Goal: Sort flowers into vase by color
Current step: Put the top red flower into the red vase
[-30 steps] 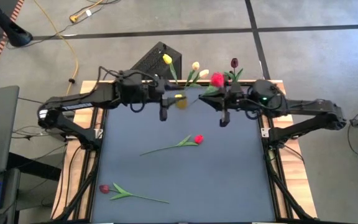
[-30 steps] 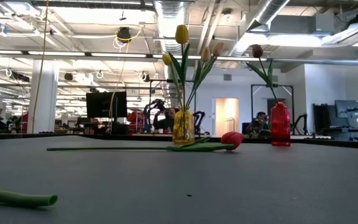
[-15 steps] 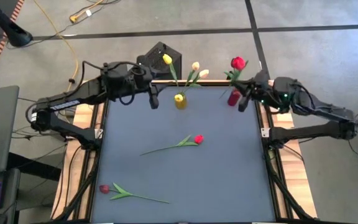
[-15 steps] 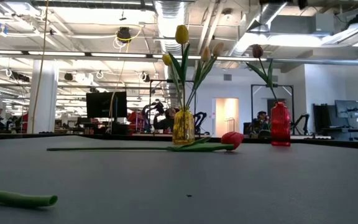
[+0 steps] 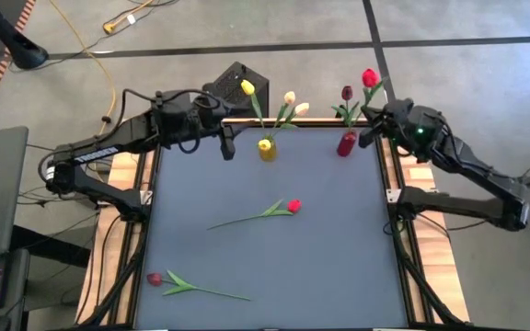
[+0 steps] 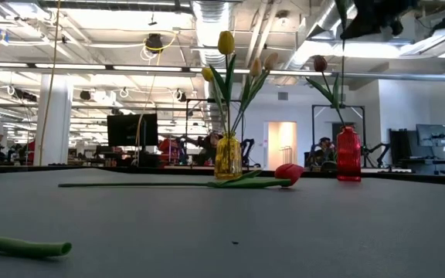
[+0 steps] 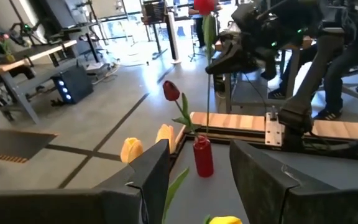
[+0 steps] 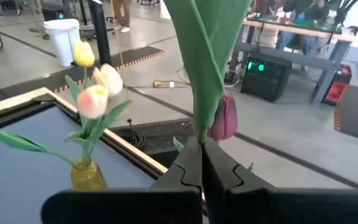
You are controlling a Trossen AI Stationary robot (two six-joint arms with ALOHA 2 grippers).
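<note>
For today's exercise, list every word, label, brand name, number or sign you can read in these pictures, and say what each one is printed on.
None can be read.
White lettering on the left arm: too small to read.
Yellow vase and red vase: no labels show.
Screens in the room behind: too far off to read.

A yellow vase (image 5: 267, 150) holds yellow and cream tulips (image 5: 289, 97); a red vase (image 5: 347, 144) holds a dark red tulip (image 5: 346, 93). The surface (image 5: 329, 248) is slate grey with red tulips (image 5: 293, 206) on green stems.
</note>
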